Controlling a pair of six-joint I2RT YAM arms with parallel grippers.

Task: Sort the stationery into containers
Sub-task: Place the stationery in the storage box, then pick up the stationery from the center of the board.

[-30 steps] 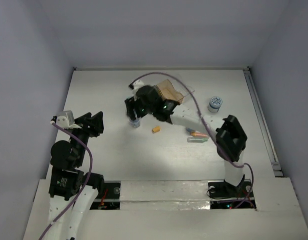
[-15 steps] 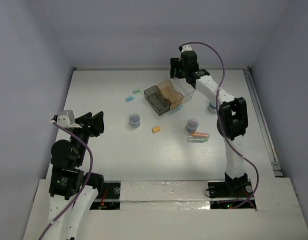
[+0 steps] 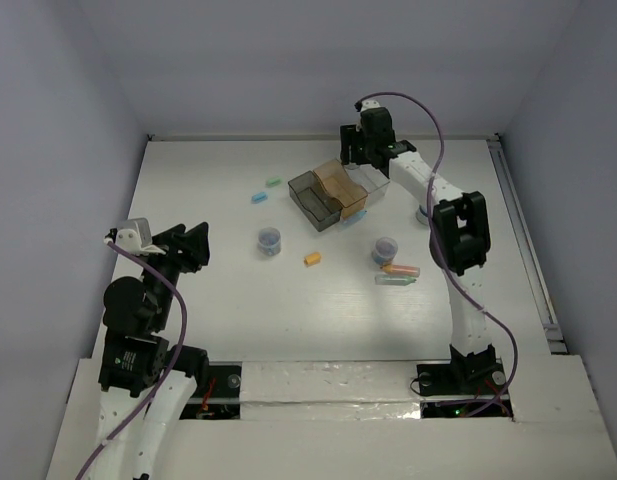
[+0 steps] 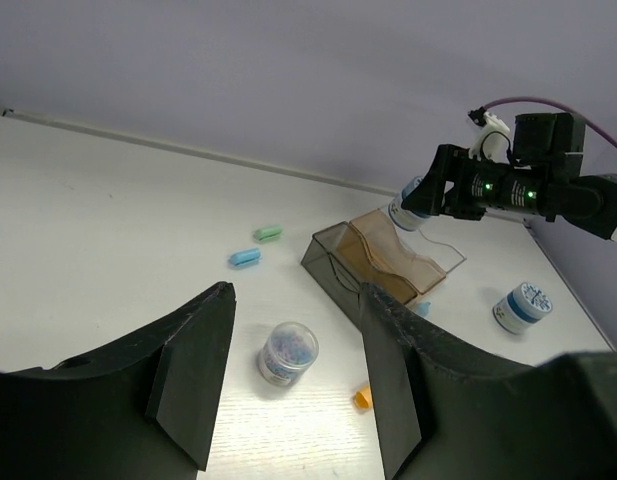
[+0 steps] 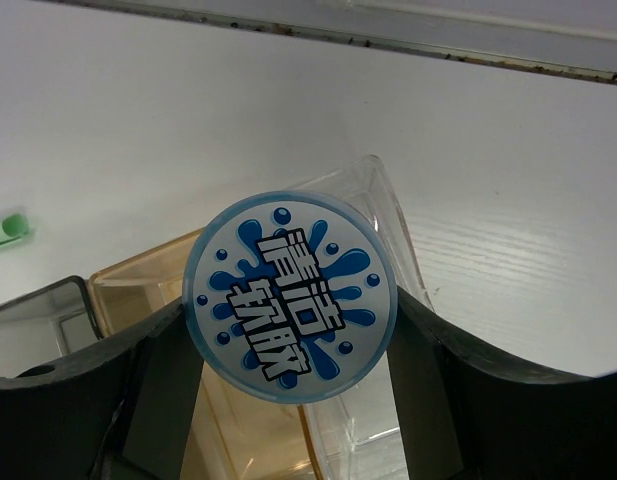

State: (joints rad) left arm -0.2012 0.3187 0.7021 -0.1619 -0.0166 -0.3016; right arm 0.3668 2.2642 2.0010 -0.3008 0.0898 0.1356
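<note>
My right gripper (image 3: 366, 152) is shut on a round blue-and-white roll (image 5: 290, 297) and hangs over the far end of the containers. The roll sits above the seam between the tan box (image 5: 238, 420) and the clear box (image 5: 388, 410). The dark grey box (image 3: 310, 195) adjoins the tan box (image 3: 338, 183) on the left. My left gripper (image 3: 183, 245) is open and empty at the near left. A purplish-grey cylinder (image 4: 286, 352) stands on the table ahead of its fingers. Another cylinder (image 3: 386, 249) stands near the pink-orange stick (image 3: 400, 269) and a green stick (image 3: 395, 281).
An orange stick (image 3: 312, 259) lies mid-table. A light blue stick (image 3: 258, 197) and a green stick (image 3: 273, 183) lie left of the boxes. A second roll (image 4: 521, 305) stands right of the boxes, partly hidden by the right arm in the top view. Walls enclose the table.
The right arm has swung from the middle of the table, near the left cylinder, to the back over the containers. The left arm has stayed put.
</note>
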